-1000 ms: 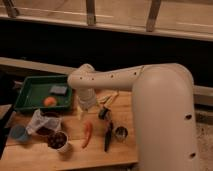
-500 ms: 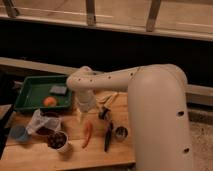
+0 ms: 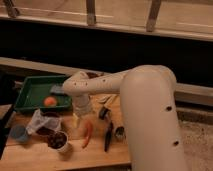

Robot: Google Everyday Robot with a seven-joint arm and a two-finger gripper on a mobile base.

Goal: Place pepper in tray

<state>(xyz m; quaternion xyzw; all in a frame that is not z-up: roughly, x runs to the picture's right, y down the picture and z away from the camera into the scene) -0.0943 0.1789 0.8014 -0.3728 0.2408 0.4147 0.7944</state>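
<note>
The pepper [image 3: 88, 134], slim and orange-red, lies on the wooden table near its front, pointing toward the front edge. My gripper [image 3: 78, 118] hangs from the white arm just above the table, a little left of and behind the pepper's upper end. It is open and holds nothing. The green tray [image 3: 30, 95] sits at the back left of the table, to the left of the gripper. Inside it are a round orange fruit [image 3: 50, 101] and a grey-blue block [image 3: 56, 90].
A black-handled knife [image 3: 108, 136] lies right of the pepper, with a small round metal piece [image 3: 120, 132] beside it. A white cup with dark contents [image 3: 59, 141], a crumpled clear bag [image 3: 40, 122] and a blue cup [image 3: 19, 133] crowd the front left. The big white arm [image 3: 150, 115] covers the table's right side.
The arm's elbow has swung slightly, and the gripper has settled a little lower beside the pepper. The pepper and the other items have not moved.
</note>
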